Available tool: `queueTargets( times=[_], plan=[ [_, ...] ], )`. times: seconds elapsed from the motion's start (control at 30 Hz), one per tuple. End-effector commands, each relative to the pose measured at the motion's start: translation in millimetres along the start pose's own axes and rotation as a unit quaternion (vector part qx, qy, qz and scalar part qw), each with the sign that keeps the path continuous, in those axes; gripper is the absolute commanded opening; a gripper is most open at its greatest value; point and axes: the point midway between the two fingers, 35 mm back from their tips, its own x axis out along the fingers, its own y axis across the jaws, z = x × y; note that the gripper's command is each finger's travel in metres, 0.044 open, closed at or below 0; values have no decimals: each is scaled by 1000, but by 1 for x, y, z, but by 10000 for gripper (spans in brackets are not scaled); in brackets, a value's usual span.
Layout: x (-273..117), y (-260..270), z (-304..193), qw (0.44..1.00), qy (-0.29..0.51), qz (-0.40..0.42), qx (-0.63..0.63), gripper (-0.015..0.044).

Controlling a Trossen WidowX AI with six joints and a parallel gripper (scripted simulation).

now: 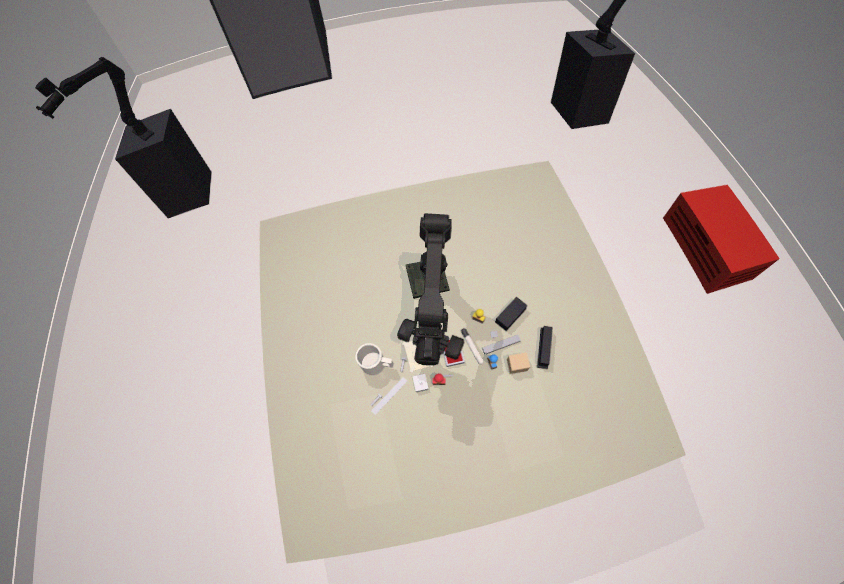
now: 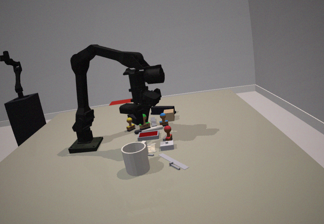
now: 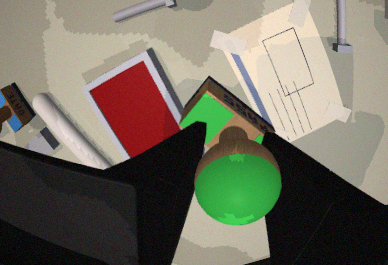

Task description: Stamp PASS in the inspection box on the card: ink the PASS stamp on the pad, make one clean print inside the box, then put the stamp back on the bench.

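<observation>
My gripper is shut on the PASS stamp, which has a green knob and a wooden, green-topped base. It holds the stamp upright a little above the bench, between the red ink pad and the cream card. The card lies flat, taped at its corners, with the outlined inspection box near its middle. The box shows no print. In the top view the arm hides the stamp.
Red stamp, blue stamp and yellow stamp stand around.
</observation>
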Motion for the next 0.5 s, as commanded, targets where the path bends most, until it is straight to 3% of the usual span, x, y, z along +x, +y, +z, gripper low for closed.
queueTargets(
  times=[0.0,0.27,0.47],
  plan=[
    [-1,-14,8,997,0,1,77,0],
    [-1,-43,20,977,-1,0,211,0],
    [0,-45,21,975,-1,0,222,0]
  ],
)
